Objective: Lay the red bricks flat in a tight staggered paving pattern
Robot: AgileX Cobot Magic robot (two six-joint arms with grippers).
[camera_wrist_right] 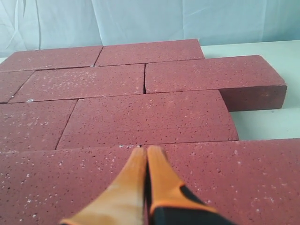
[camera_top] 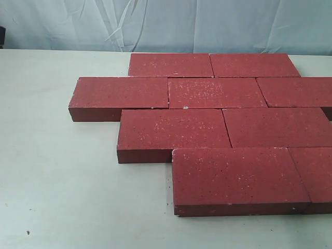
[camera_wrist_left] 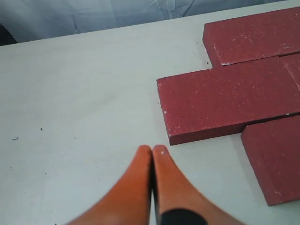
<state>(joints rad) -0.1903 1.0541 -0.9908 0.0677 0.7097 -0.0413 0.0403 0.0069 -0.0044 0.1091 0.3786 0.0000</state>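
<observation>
Under the right gripper (camera_wrist_right: 145, 151) the red bricks (camera_wrist_right: 150, 115) are laid flat, joints offset; job looks done, so it and the left gripper (camera_wrist_left: 152, 150) are pinched together, empty.

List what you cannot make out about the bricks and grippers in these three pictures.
- Exterior view: the bricks on the right run off the frame edge; their count is unsure.
- Exterior view: neither gripper is in frame.
- Right wrist view: the right gripper covers part of the near brick; contact cannot be told.
- Left wrist view: the frame edge cuts off four bricks near the left gripper.
</observation>
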